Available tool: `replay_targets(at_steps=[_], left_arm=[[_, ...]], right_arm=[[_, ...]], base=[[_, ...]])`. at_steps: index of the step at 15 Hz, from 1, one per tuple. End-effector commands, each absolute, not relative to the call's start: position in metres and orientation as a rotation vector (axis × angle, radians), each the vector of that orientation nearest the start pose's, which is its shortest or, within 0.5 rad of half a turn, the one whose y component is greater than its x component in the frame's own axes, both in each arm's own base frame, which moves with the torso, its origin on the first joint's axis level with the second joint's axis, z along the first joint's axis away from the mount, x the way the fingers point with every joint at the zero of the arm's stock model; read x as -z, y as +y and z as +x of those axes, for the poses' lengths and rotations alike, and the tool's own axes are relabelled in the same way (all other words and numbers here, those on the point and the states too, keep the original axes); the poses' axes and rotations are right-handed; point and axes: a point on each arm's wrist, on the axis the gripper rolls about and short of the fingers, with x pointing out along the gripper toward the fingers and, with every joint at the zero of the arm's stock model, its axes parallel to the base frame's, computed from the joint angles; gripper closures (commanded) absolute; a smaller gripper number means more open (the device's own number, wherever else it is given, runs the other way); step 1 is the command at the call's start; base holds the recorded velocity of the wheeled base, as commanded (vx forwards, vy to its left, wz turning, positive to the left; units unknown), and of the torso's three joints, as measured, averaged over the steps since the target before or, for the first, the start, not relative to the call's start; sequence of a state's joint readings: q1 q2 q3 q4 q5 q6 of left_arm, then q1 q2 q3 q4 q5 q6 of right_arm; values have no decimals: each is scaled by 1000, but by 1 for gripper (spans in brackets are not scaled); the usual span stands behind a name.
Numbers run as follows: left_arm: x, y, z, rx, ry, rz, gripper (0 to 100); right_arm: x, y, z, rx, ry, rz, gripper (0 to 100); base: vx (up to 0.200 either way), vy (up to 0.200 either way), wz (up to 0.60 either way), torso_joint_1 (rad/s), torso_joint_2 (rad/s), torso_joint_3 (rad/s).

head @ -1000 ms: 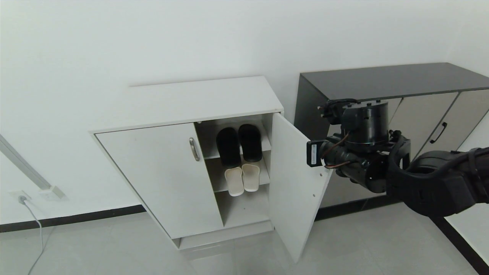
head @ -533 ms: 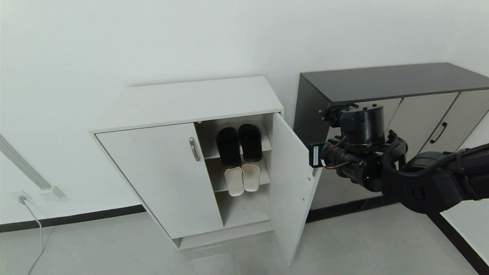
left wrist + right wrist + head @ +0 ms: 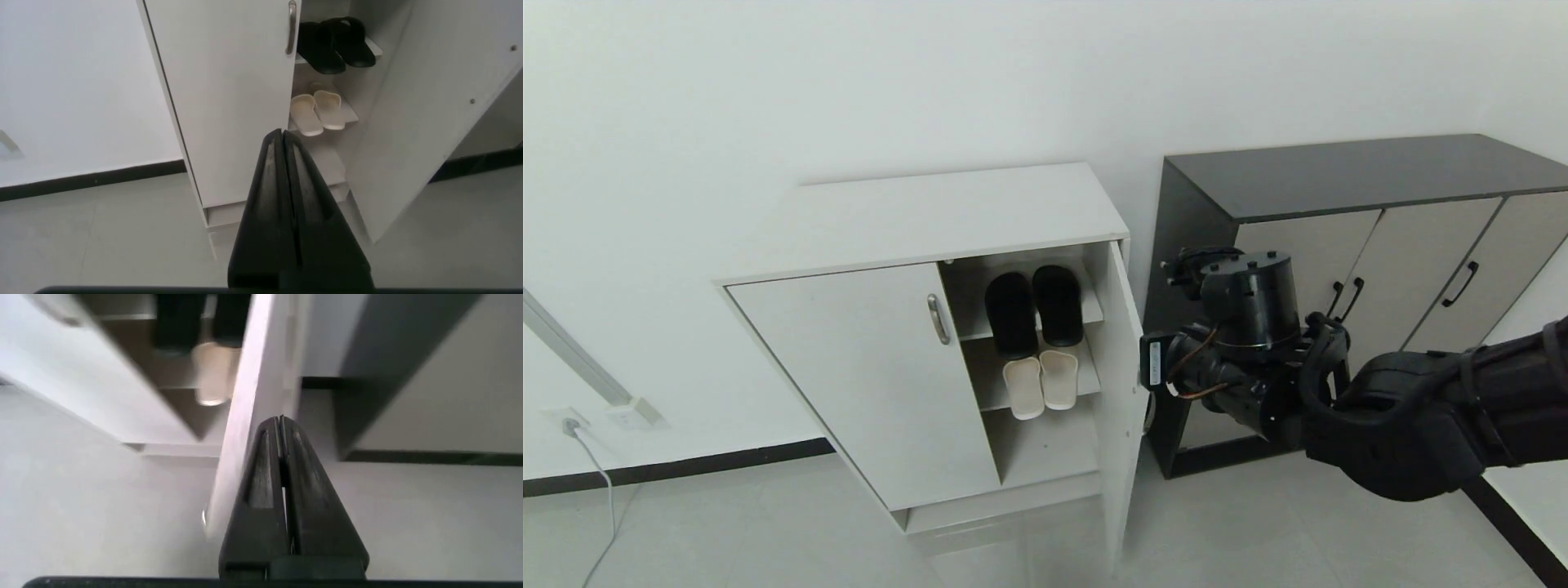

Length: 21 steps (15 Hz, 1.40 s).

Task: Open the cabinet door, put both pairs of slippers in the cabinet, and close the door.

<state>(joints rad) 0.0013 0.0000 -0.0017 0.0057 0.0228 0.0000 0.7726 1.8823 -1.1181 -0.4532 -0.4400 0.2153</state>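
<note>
The white cabinet (image 3: 947, 212) has its left door shut and its right door (image 3: 1123, 392) standing ajar, nearly edge-on in the head view. Inside, black slippers (image 3: 1033, 309) lie on the upper shelf and cream slippers (image 3: 1040, 384) on the shelf below. My right arm (image 3: 1241, 351) is at the door's outer face. In the right wrist view the right gripper (image 3: 282, 423) is shut and empty, its tip by the door's edge (image 3: 253, 400). The left gripper (image 3: 283, 139) is shut and empty, held back from the cabinet, facing the cream slippers (image 3: 319, 112).
A dark cabinet (image 3: 1339, 175) with grey doors stands just right of the white one, behind my right arm. A wall socket with a cable (image 3: 572, 425) is at the lower left. Grey floor lies in front of both cabinets.
My right arm has moved left against the right door, and the door has swung from wide open toward the cabinet. The slippers have not moved.
</note>
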Motion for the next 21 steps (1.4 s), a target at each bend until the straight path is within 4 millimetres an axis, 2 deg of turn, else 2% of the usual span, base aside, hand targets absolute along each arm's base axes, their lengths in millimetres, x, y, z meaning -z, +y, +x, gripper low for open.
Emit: replay_targets(at_steps=[1,4,7,11,17,21], left_arm=[[-75,0,-23,-25,6,0,100],[-75,0,-23,-25,6,0,100],[-75,0,-23,-25,6,0,100],[-75,0,-23,-25,6,0,100],[-75,0,-23,-25,5,0,100],[-75,1,-23,-26,3,0,100]], right_arm=[[-199,255,246,-371,278,55,100],[-204,243,230,-503,299,65,100],[-209,238,227,-514,291,65,100],[-205,240,226,-519,297,44,100],[-203,238,225,-517,304,40,100],[-202,237,226,-514,282,29,100]], base=[[0,0,0,0,0,0],[0,0,0,0,0,0],[0,0,0,0,0,0],[0,0,0,0,0,0],[0,0,600,6,2,5],[0,0,0,0,0,0]])
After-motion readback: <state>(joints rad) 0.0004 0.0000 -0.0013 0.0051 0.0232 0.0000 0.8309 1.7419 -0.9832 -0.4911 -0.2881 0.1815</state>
